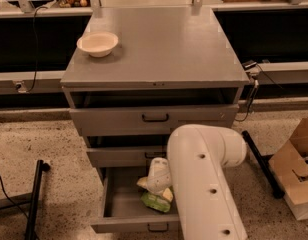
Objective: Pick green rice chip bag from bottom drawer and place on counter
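Observation:
The green rice chip bag (154,203) lies on the floor of the open bottom drawer (122,204), near the middle of its width. My gripper (155,185) reaches down into that drawer and sits directly over the bag, at or just above its top edge. My thick white arm (206,184) comes in from the lower right and hides the drawer's right part. The grey counter (164,44) is the cabinet's top, above the two upper drawers.
A cream bowl (97,43) stands at the counter's left edge. The top drawer (154,118) and middle drawer (124,155) are pulled out slightly. A cardboard box (294,176) sits on the floor at right. A black stand leg (35,199) is at left.

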Motion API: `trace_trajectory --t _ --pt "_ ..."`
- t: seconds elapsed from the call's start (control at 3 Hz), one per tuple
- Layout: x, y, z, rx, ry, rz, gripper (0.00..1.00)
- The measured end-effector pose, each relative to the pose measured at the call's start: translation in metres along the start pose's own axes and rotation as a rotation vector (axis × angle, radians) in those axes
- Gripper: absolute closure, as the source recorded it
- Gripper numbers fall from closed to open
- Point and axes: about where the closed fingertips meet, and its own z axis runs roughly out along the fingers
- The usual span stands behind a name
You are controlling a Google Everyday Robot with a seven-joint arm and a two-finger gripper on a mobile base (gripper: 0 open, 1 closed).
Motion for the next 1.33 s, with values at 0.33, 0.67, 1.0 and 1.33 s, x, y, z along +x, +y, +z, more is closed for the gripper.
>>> trace_trajectory --t 0.33,0.67,1.0,1.33 --pt "0.007 0.005 0.026 0.009 0.005 -0.02 0.0" --pt "0.011 0.009 0.041 0.037 0.007 -0.044 0.0" --pt "0.012 0.015 0.06 0.038 -0.008 -0.065 0.0" --pt "0.014 0.027 0.08 0.004 -0.032 -0.043 0.17"
